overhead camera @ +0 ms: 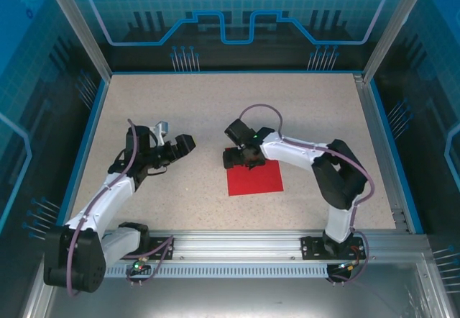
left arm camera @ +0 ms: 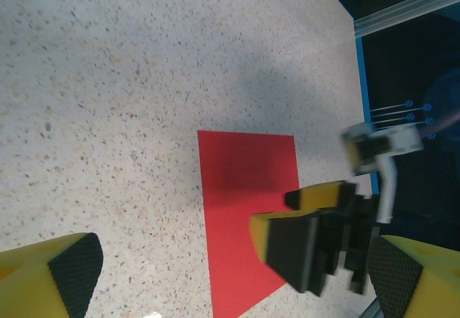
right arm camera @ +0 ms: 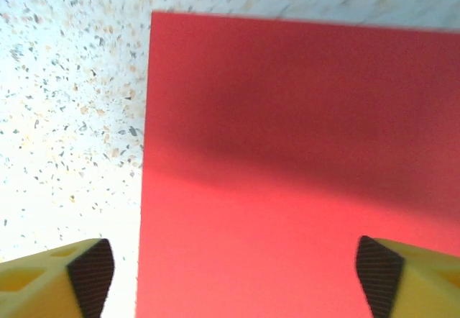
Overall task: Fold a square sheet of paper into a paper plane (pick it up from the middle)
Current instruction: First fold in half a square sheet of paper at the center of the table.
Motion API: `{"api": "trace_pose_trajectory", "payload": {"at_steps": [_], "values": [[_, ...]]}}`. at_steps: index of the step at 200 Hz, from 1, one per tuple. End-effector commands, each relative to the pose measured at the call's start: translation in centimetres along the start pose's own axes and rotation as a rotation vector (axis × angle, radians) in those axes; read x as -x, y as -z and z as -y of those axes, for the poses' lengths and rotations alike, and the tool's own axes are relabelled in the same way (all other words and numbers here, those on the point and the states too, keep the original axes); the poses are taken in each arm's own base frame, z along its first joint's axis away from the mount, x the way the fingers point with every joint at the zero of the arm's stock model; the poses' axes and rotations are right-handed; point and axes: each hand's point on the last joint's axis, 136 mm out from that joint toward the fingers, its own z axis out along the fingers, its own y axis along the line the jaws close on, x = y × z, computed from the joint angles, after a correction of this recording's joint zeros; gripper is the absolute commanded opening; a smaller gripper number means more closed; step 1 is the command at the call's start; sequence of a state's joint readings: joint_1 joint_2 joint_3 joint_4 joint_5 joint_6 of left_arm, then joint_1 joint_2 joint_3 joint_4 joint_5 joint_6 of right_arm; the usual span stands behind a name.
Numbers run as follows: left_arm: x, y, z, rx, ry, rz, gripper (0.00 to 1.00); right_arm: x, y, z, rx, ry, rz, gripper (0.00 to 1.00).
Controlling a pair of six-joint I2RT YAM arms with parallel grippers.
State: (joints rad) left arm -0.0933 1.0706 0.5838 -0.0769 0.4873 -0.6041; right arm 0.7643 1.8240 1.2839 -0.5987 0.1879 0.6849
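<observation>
Plainly, we count one square sheet of paper (overhead camera: 254, 178) and two pincers: left gripper (overhead camera: 185, 144) and right gripper (right arm camera: 233, 275), both gaping, empty.

You've got one square sheet of paper (overhead camera: 254, 178) out there, one red piece and that's your whole paper count. One table (overhead camera: 323, 116) beneath it, and one metal rail (overhead camera: 237, 244) along its near edge. On that rail, count two arms: the left arm (overhead camera: 108, 188) and the right arm (overhead camera: 295, 151). That makes two grippers, the left gripper (overhead camera: 185, 144) and the right gripper (overhead camera: 237, 158). Each has two yellow fingers (right arm camera: 50, 275), so four fingers in all for you.
</observation>
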Motion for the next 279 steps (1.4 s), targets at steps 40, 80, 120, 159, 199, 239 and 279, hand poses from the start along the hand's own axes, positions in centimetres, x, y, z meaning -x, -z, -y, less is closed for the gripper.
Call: {"api": "trace_pose_trajectory", "payload": {"at_steps": [40, 80, 120, 159, 199, 239, 279], "values": [[-1.6, -1.8, 1.1, -0.044, 0.005, -0.059, 0.99, -0.6, 0.7, 5.4, -0.225, 0.067, -0.117, 0.95], [-2.9, -2.9, 1.0, -0.041, -0.005, -0.109, 0.99, -2.6, -2.5, 3.4, -0.087, -0.025, -0.192, 0.91], [-2.9, -3.0, 1.1, -0.037, -0.016, -0.114, 0.99, -3.3, -4.7, 2.8, -0.083, -0.173, -0.214, 0.86], [-2.6, -3.2, 1.2, -0.027, -0.019, -0.116, 0.99, -3.7, -5.4, 2.9, -0.106, -0.362, -0.186, 0.80], [-2.7, -3.3, 1.0, -0.022, -0.028, -0.128, 0.99, -2.0, -3.3, 2.4, -0.112, -0.290, -0.117, 0.82], [-2.9, -3.5, 1.2, -0.036, -0.028, -0.141, 0.99, 0.7, 0.7, 2.8, -0.120, -0.073, 0.002, 0.99], [-3.3, -3.9, 1.4, -0.044, -0.019, -0.150, 0.99, 0.3, 0.6, 3.3, -0.110, 0.104, -0.050, 0.99]]}}
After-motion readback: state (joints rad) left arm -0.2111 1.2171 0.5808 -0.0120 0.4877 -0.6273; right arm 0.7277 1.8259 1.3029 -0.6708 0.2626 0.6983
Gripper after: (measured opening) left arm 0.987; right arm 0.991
